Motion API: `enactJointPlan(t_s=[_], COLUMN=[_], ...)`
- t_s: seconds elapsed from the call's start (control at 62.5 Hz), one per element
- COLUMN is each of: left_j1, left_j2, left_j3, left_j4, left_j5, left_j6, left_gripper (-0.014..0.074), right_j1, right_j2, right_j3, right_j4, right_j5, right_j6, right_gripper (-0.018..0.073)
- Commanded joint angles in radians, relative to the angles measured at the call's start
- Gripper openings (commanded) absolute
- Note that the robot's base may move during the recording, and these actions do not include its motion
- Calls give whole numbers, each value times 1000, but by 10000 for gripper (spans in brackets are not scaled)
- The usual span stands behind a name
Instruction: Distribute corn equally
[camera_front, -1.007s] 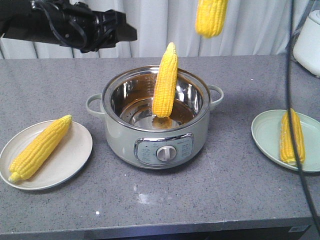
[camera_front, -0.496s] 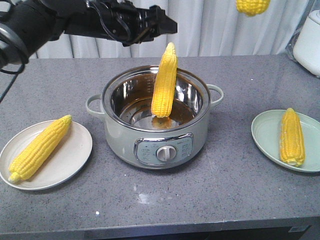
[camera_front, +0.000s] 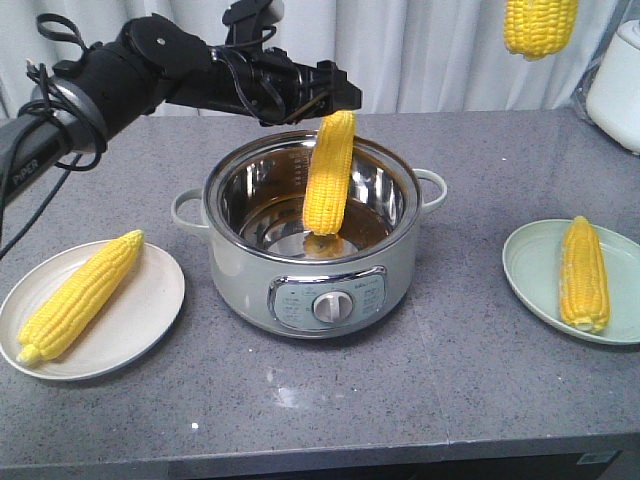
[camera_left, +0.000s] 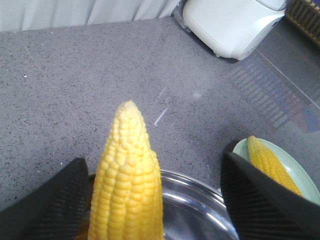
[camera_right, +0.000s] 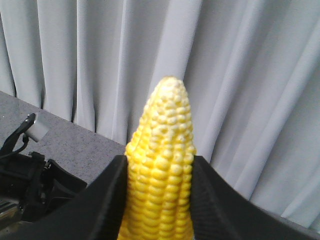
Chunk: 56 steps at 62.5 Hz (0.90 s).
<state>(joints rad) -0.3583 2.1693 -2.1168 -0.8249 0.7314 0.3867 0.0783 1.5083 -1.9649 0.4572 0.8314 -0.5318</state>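
Across the front view stretches a grey speckled countertop (camera_front: 480, 400), backed by a pale pleated curtain (camera_front: 440, 60). From the left edge the black left arm (camera_front: 130, 75) reaches over the middle of the counter, cables looped along it. Below its end stands an electric cooking pot (camera_front: 240, 270) with a steel interior, pale body, two side handles and a front knob (camera_front: 328, 307). At the far right edge sits part of a white appliance (camera_front: 618, 85). A cream plate (camera_front: 150, 300) lies to the pot's left and a pale green plate (camera_front: 530, 270) to its right, both well apart from it. Each plate bears one cob lying flat: the cream-plate corn cob (camera_front: 75, 295) and the green-plate corn cob (camera_front: 583, 272). The leaning corn cob (camera_front: 330, 175) stands in the pot, tilted, tip upward. The left gripper (camera_front: 335, 98) sits at that tip; in the wrist view its dark fingers (camera_left: 50, 205) are spread wide on either side of the cob. The raised corn cob (camera_front: 540, 25) hangs high at upper right, clamped between the pads of the right gripper (camera_right: 159, 165).
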Motion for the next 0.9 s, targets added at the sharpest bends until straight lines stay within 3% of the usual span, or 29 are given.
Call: enactJointPlan(t_s=[0.0, 0.432, 0.688, 0.88], left_j1=[-8, -9, -9, -9], left_j2=[-46, -31, -31, -31], left_j3=[-34, -33, -33, -33], left_j4=[-38, -36, -17, -17], left_j5=[-54, -88, -75, -70], left_j6=[5, 6, 5, 5], left_gripper=[535, 501, 331, 145], right_j1=[-6, -6, -6, -6], right_j2=[-33, -33, -33, -33], right_j3=[-29, -29, -29, -29], right_j4=[11, -10, -10, -10], right_j5=[-69, -73, -73, -74], right_j6=[1, 13, 14, 16], right_gripper=[26, 26, 26, 26])
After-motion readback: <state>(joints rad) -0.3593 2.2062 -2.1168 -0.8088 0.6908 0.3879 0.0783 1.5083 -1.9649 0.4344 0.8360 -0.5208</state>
